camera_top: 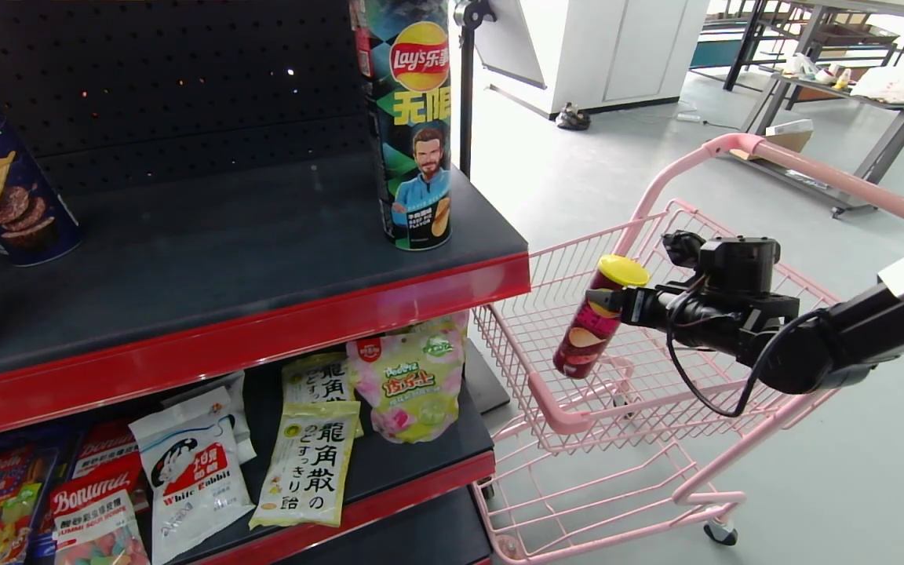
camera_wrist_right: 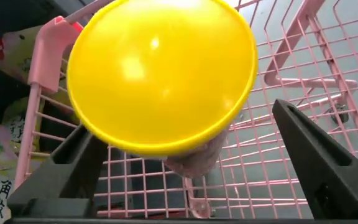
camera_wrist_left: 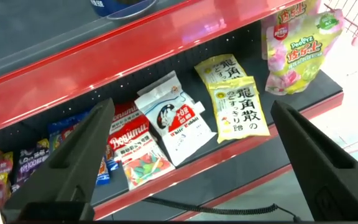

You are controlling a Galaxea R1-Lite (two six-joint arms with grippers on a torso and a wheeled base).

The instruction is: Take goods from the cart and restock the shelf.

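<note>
A dark red chip can (camera_top: 595, 326) with a yellow lid (camera_wrist_right: 160, 74) stands tilted in the pink cart's (camera_top: 550, 412) basket, near its shelf-side corner. My right gripper (camera_top: 607, 303) is open around the can just below the lid, coming in from the right. The dark top shelf (camera_top: 224, 235) with its red front edge lies to the left, slightly higher than the can. My left gripper (camera_wrist_left: 191, 111) is open with nothing between its fingers, facing the lower shelf's snack bags (camera_wrist_left: 173, 118).
On the top shelf a tall chip can (camera_top: 414, 125) stands at the right end and a blue can (camera_top: 1, 184) at the left, with bare shelf between. Snack bags (camera_top: 311, 463) lie on the lower shelf. The cart's handle (camera_top: 813, 173) rises behind my right arm.
</note>
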